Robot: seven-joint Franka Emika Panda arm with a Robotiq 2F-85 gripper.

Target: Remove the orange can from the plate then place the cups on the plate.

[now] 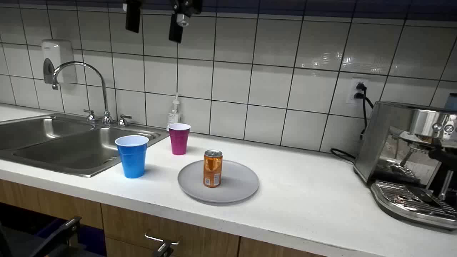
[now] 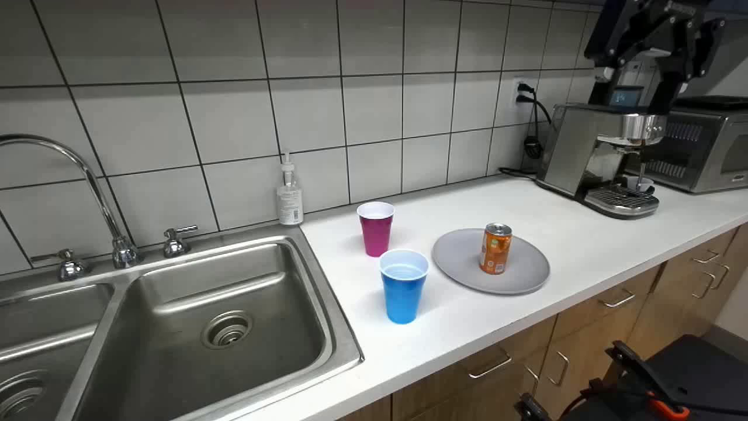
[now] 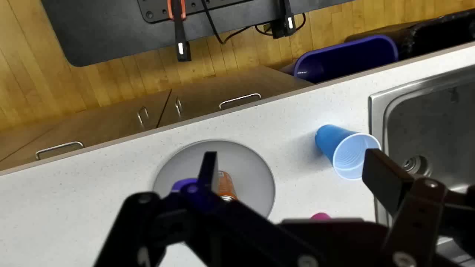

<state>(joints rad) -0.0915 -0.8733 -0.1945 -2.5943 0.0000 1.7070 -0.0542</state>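
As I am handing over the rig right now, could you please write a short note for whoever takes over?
Fingers: open, holding nothing, raised above the counter.
Orange can: upright on the plate.
Blue cup and magenta cup: both upright on the counter between the sink and the plate, the blue one nearer the counter's front edge, the magenta one nearer the tiled wall.
Done: no step yet; the can is on the plate and both cups are off it.
Left: take the can off the plate, then place both cups on it.
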